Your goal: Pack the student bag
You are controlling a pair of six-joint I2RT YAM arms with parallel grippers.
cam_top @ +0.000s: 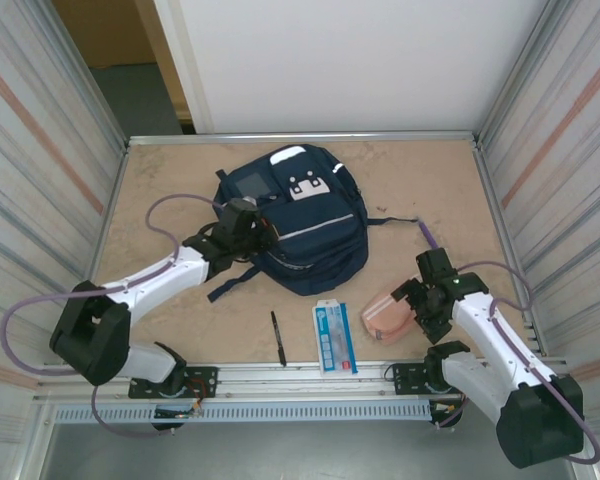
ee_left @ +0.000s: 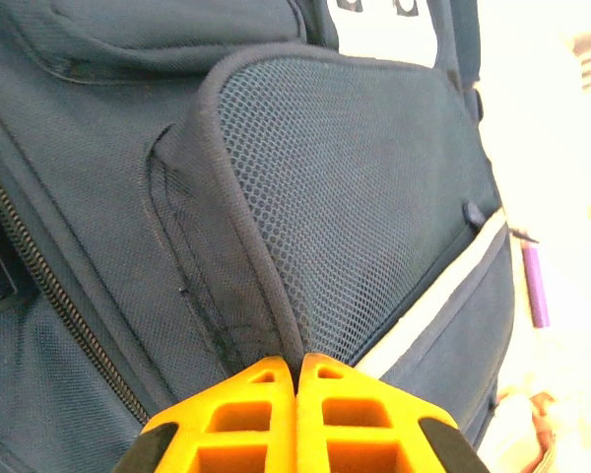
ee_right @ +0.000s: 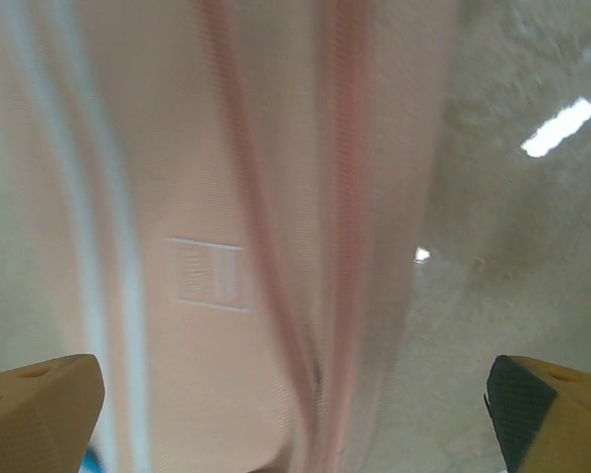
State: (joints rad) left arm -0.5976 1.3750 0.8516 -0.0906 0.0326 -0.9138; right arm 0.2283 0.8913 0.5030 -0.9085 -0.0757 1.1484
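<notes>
1. Student bag (cam_top: 315, 250): lies flat mid-table (cam_top: 180, 180), white patches toward the far wall, straps trailing toward the near-left. Zip looks closed as far as we can see; nothing packed yet, by our reading.
2. L gripper (cam_top: 267, 240): at the bag's left flank. In the wrist view its fingers (ee_left: 295, 372) are pressed together, and the hem of the mesh side pocket (ee_left: 355, 197) runs straight into the tips. Fabric tents up toward them, so we judge a pinch on that hem.
3. Why: prob. to anchor or lift the bag so it won't slide while the other arm loads. Judgement only.
4. R gripper (cam_top: 417, 308): over the right end of the pink pouch (cam_top: 385, 318), near-right of the bag. Jaws spread wide, one finger each side in the wrist view (ee_right: 295, 394), with the pouch (ee_right: 227, 246) blurred below. Nothing held.
5. Why: wide stance suits straddling the soft pouch before closing. Contact w/ pouch: can't tell.
6. Also waiting near the front edge: black pen (cam_top: 278, 338) and a flat blue-white pack (cam_top: 334, 337), just left of the pouch, both apart from the bag.
7. Risk: thin hem may slip from the pinch.
</notes>
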